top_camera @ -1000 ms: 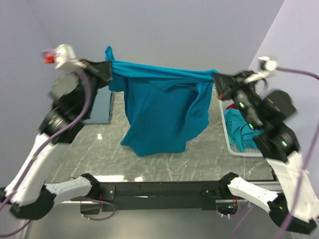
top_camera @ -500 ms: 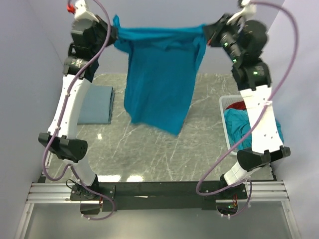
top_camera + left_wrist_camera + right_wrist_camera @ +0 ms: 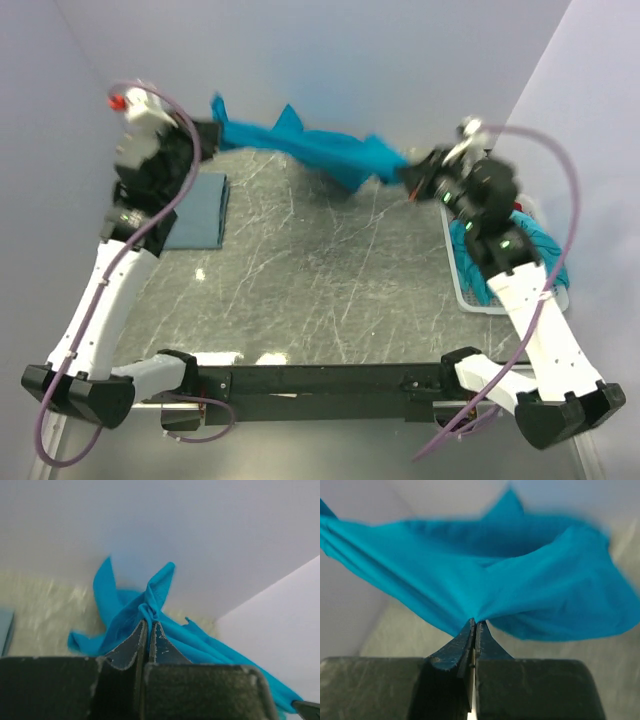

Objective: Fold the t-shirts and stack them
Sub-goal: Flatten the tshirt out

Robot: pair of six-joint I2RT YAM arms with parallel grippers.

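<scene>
Teal t-shirt (image 3: 320, 150), unfolded, gripped by both my jaws at upper frame; 1 folded shirt (image 3: 205, 215) left, others (image 3: 472, 268) in basket (image 3: 480, 306).

Held t-shirt (image 3: 320, 152) far; folded t-shirt (image 3: 198, 212) left; basket (image 3: 470, 303) right.

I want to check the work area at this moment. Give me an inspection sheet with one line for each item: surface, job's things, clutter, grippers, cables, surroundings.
Surface: grey marbled table, mostly bare in the middle.
Job's things: teal t-shirt stretched between the two grippers above the far edge; folded grey-blue shirt flat at the left; teal bundle in the basket.
Clutter: white basket at the right edge; nothing else seen.
Grippers: left gripper and right gripper each shut on the teal t-shirt.
Cables: purple cables loop loosely along both arms, clear of the cloth.
Surroundings: plain pale walls close behind and at both sides.
</scene>
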